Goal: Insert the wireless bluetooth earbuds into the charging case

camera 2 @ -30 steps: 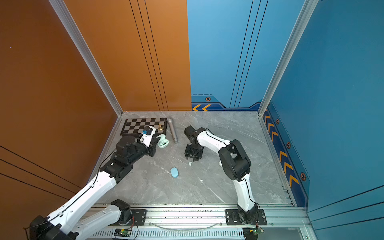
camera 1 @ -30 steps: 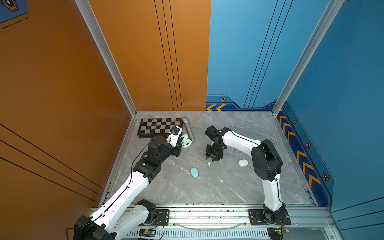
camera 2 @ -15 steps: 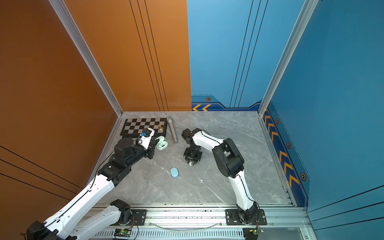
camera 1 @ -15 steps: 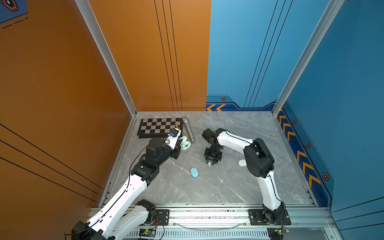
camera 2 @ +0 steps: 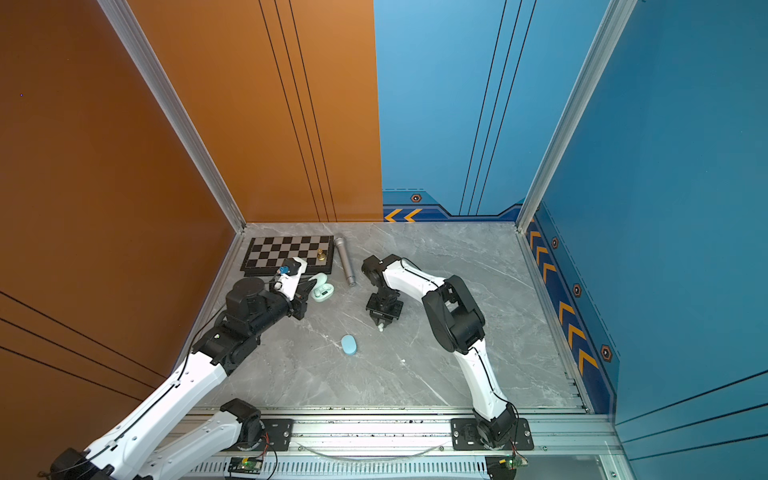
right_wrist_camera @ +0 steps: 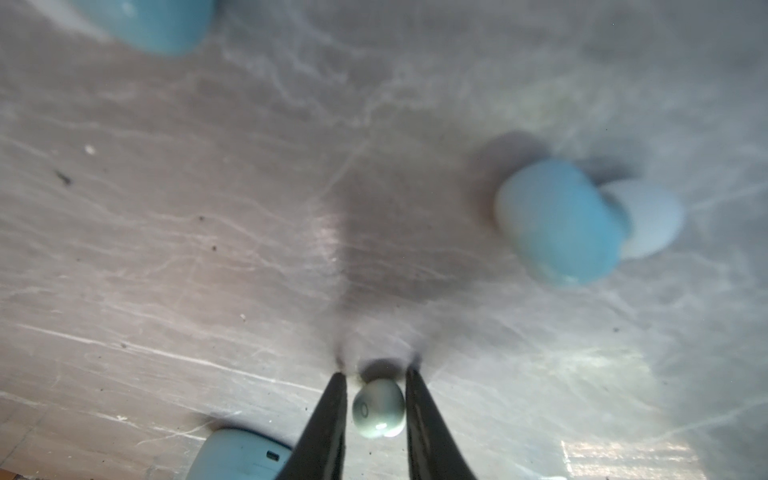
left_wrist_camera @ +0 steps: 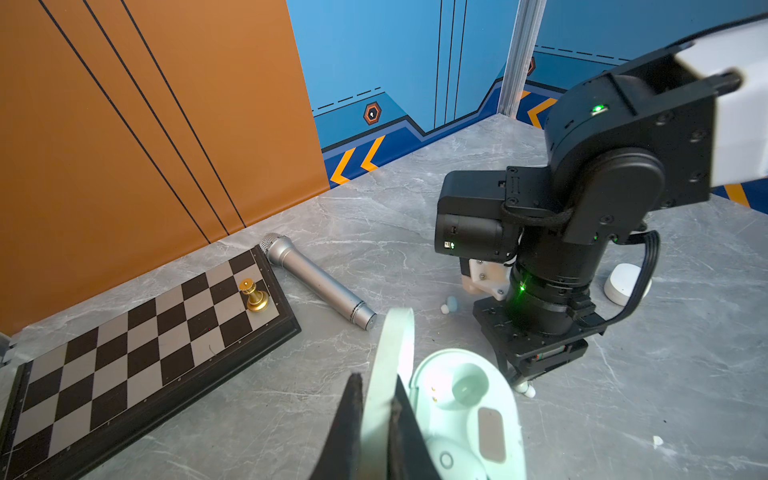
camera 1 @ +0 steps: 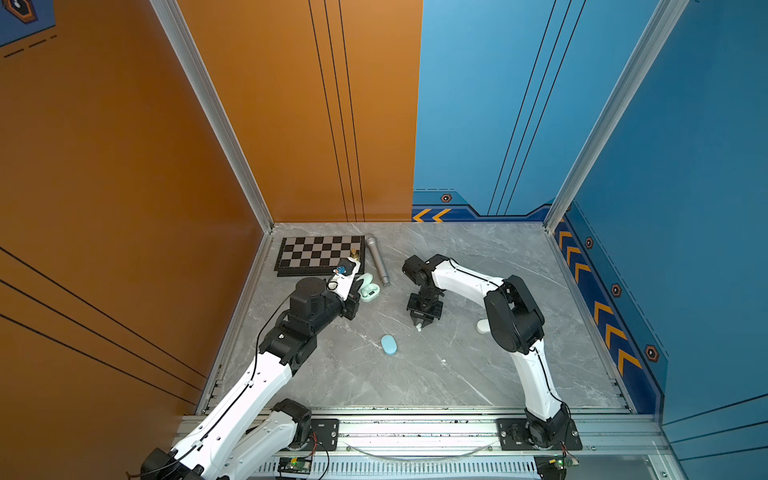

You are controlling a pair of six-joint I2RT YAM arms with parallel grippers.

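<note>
A pale mint charging case [camera 1: 369,291] [camera 2: 323,292] lies open left of centre in both top views. My left gripper [left_wrist_camera: 376,399] [camera 1: 360,286] is shut on its raised lid [left_wrist_camera: 395,345]. In the case base [left_wrist_camera: 461,411] one mint bud [left_wrist_camera: 446,459] is seated and one socket [left_wrist_camera: 469,384] is bare. My right gripper [right_wrist_camera: 376,374] [camera 1: 419,323] points down at the table, its fingers close either side of a pale mint earbud [right_wrist_camera: 379,409] [camera 1: 419,328] [camera 2: 380,328], with a sliver of gap showing. A pale blue earbud [right_wrist_camera: 561,220] [left_wrist_camera: 452,302] lies nearby.
A closed blue case [camera 1: 389,345] [camera 2: 348,345] lies in front of the right gripper. A white case [camera 1: 482,327] [left_wrist_camera: 623,284] sits half hidden by the right arm. A chessboard [camera 1: 320,255] with a gold piece [camera 1: 354,252] and a silver microphone [camera 1: 377,262] lie at the back left.
The right gripper has come down onto the table around the mint earbud, and its jaws have narrowed. The left gripper has kept its hold on the lid.
</note>
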